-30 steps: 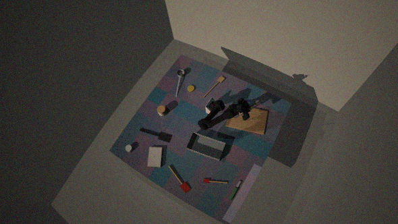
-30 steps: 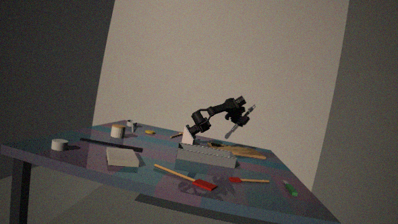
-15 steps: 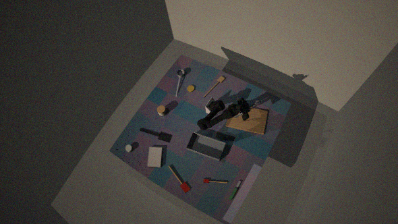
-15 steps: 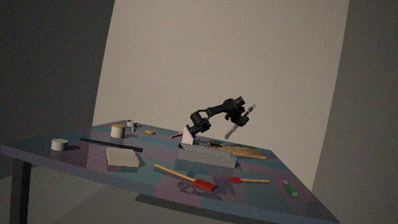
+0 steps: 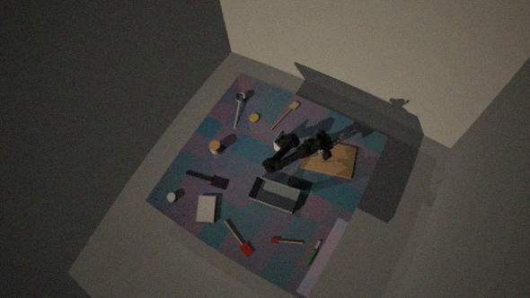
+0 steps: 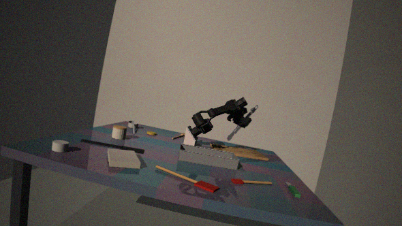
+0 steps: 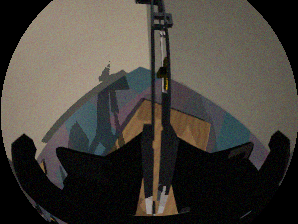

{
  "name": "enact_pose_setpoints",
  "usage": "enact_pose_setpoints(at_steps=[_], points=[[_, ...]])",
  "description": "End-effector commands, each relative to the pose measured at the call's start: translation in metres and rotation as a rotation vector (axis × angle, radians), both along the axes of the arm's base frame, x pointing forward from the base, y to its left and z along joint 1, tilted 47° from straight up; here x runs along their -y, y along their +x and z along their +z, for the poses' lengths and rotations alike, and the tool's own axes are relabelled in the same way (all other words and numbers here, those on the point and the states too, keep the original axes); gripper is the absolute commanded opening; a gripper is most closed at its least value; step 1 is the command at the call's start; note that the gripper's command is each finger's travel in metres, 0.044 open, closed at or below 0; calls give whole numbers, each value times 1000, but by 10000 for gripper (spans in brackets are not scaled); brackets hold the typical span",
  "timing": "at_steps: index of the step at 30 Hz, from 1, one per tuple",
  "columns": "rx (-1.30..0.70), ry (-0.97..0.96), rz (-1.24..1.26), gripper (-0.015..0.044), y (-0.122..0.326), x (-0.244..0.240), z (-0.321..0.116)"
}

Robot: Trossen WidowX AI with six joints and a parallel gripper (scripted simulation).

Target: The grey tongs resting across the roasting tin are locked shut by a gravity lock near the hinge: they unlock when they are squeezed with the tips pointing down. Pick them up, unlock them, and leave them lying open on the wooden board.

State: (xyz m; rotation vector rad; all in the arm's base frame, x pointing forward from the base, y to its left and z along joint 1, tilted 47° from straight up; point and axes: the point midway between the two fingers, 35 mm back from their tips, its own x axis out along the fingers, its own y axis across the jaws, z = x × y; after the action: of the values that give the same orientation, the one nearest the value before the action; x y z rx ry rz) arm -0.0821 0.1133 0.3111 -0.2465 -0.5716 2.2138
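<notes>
The grey tongs [image 5: 343,135] [image 6: 234,133] [image 7: 153,75] are held in the air, steeply tilted in the exterior view, one end at upper right and the other at lower left. Their two arms lie close together with a narrow gap in the wrist view. Which end is the hinge is hard to tell. My gripper [image 5: 325,144] [image 6: 246,120] [image 7: 154,135] is shut on the tongs, above the table near the wooden board [image 5: 342,162] [image 6: 252,153] [image 7: 192,127]. The grey roasting tin [image 5: 280,186] [image 6: 208,159] stands beside the board with nothing across it.
A pale block [image 5: 207,208] [image 6: 123,159], a dark spatula [image 5: 219,181], two red-headed tools [image 5: 246,249] [image 5: 275,241] and a green-handled tool [image 5: 311,257] lie on the near side. A tan-lidded jar [image 5: 215,147], a yellow disc [image 5: 254,118] and a ladle [image 5: 237,112] are farther left.
</notes>
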Motion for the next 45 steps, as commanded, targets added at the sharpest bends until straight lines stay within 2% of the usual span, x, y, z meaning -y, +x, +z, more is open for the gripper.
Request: enact_pose_setpoints(at_steps=[1, 17, 45], points=[[-5, 5, 8, -150, -1, 1, 1], [13, -16, 0, -150, -3, 0, 2], [241, -209, -92, -150, -24, -9, -3]])
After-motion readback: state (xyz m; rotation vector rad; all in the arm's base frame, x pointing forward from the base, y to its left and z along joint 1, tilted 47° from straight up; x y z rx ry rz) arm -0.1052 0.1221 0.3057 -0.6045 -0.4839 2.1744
